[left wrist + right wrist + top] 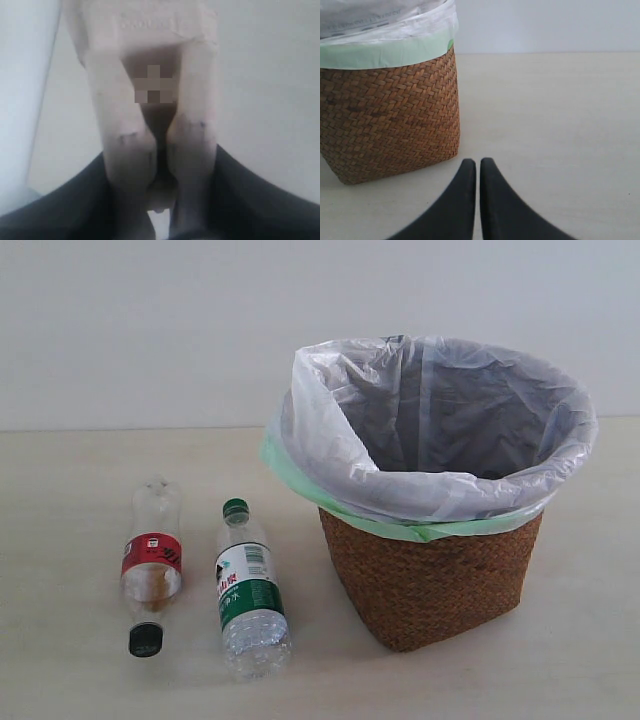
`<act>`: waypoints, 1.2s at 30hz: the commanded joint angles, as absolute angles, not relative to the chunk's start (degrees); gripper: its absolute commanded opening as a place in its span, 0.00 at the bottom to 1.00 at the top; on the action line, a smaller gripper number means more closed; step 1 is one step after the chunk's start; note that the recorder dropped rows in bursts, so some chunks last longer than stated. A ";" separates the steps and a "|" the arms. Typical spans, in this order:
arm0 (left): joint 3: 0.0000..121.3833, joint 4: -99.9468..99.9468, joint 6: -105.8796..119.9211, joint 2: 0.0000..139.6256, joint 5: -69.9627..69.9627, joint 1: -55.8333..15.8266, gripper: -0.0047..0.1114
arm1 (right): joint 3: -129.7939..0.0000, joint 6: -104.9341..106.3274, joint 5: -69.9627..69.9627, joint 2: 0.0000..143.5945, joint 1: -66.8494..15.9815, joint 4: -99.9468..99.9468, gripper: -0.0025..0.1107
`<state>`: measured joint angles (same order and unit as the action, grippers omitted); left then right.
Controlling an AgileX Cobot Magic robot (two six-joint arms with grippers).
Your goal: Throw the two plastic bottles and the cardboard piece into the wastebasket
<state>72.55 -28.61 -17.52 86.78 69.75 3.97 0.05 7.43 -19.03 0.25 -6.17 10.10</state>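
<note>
On the tabletop (80,680), the exterior view is showing the red bottle (152,552) and the green bottle (247,590) lying side by side, slightly apart, left of the basket (430,580). They are pointing opposite ways: the black cap (145,639) is facing the camera and the green cap (235,508) is facing away. Both are clear plastic, each banded by its label.

The basket is standing upright and tapering downward. A thin, crinkled white bag (330,440) is folding over its rim, with a green bag (290,475) peeking out beneath.

Only the left wrist view is showing the cardboard (107,100). It is grey-beige moulded pulp, matte and slightly scuffed, with two blunt ridges flanking a hollow. The dark left jaws are clasping it from both sides, kept apart by its width. Behind it everything is looking pale and blurred, so I cannot tell where it is hanging relative to the basket.

Only the right wrist view is bringing out the basket's (390,125) tight brown herringbone weave. The right jaws are sitting almost together with a thin slit between them, holding nothing, over bare tabletop near the basket's side.
</note>
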 commanded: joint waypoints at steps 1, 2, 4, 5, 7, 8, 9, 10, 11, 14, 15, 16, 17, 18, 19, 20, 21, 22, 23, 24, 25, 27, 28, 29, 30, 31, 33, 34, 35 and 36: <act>72.77 -12.29 -13.79 90.14 65.10 3.99 0.07 | 0.00 7.66 -18.67 0.00 -5.87 9.81 0.02; 72.77 -4.78 -9.20 91.45 60.71 3.98 0.07 | 0.00 7.66 -18.67 0.00 -5.87 9.81 0.02; 72.90 12.11 0.53 93.42 56.29 3.04 0.07 | 0.00 7.66 -18.67 0.00 -5.87 9.81 0.02; 73.70 25.51 7.67 95.22 54.82 2.06 0.07 | 0.00 7.66 -18.67 0.00 -5.87 9.81 0.02; 77.05 46.18 22.87 98.03 57.24 0.45 0.07 | 0.00 7.66 -18.67 0.00 -5.87 9.81 0.02; 80.04 62.26 31.45 99.51 61.79 -1.03 0.07 | 0.00 7.66 -18.67 0.00 -5.87 9.81 0.02; 82.50 72.14 35.95 101.00 65.42 -2.28 0.09 | 0.00 7.66 -18.67 0.00 -5.87 9.81 0.02; 85.43 82.52 38.89 102.10 69.64 -3.71 0.11 | 0.00 7.66 -18.67 0.00 -5.87 9.81 0.02; 90.61 89.39 39.63 103.45 69.96 -6.16 0.18 | 0.00 7.66 -18.67 0.00 -5.87 9.81 0.02; 104.36 85.52 33.74 105.17 69.96 -11.08 0.48 | 0.00 7.66 -18.67 0.00 -5.87 9.81 0.02; 108.33 79.07 27.40 105.33 68.32 -12.65 0.62 | 0.00 7.66 -18.67 0.00 -5.87 9.81 0.02; 111.37 69.21 20.28 105.48 65.51 -14.14 0.75 | 0.00 7.66 -18.67 0.00 -5.87 9.81 0.02; 113.52 59.44 12.57 105.59 64.05 -15.55 0.82 | 0.00 7.66 -18.67 0.00 -5.87 9.81 0.02; 114.87 52.84 7.92 105.83 64.05 -16.46 0.86 | 0.00 7.66 -18.67 0.00 -5.87 9.81 0.02; 116.18 46.91 3.96 106.15 64.43 -17.31 0.88 | 0.00 7.66 -18.67 0.00 -5.87 9.81 0.02; 116.82 44.20 3.23 106.35 65.64 -17.76 0.89 | 0.00 7.66 -18.67 0.00 -5.87 9.81 0.02; 116.83 43.67 3.91 106.34 66.97 -17.89 0.88 | 0.00 7.66 -18.67 0.00 -5.87 9.81 0.02; 116.83 43.67 4.11 106.34 68.47 -17.89 0.88 | 0.00 7.66 -18.67 0.00 -5.87 9.81 0.02; 116.72 43.67 4.11 106.46 69.44 -17.89 0.88 | 0.00 7.66 -18.67 0.00 -5.87 9.81 0.02; 116.72 42.95 4.11 106.46 69.96 -17.76 0.88 | 0.00 7.66 -18.67 0.00 -5.87 9.81 0.02; 116.72 41.95 4.11 106.46 69.96 -17.57 0.88 | 0.00 7.66 -18.67 0.00 -5.87 9.81 0.02; 116.72 39.37 4.11 106.46 69.96 -17.23 0.88 | 0.00 7.66 -18.67 0.00 -5.87 9.81 0.02; 116.72 37.32 4.11 106.46 69.96 -16.97 0.88 | 0.00 7.66 -18.67 0.00 -5.87 9.81 0.02; 116.72 35.23 3.61 106.32 69.96 -16.55 0.88 | 0.00 7.66 -18.67 0.00 -5.87 9.81 0.02; 116.62 33.10 2.65 106.32 69.96 -16.46 0.88 | 0.00 7.66 -18.67 0.00 -5.87 9.81 0.02; 116.62 31.34 2.01 106.19 69.96 -16.46 0.88 | 0.00 7.66 -18.67 0.00 -5.87 9.81 0.02; 116.20 26.45 1.41 105.68 69.96 -16.46 0.88 | 0.00 7.66 -18.67 0.00 -5.87 9.81 0.02; 115.94 24.69 1.41 105.66 69.96 -16.46 0.88 | 0.00 7.66 -18.67 0.00 -5.87 9.81 0.02; 114.58 21.75 0.76 105.39 69.96 -16.46 0.88 | 0.00 7.66 -18.67 0.00 -5.87 9.81 0.02; 113.54 20.31 0.74 105.26 69.96 -16.46 0.88 | 0.00 7.66 -18.67 0.00 -5.87 9.81 0.02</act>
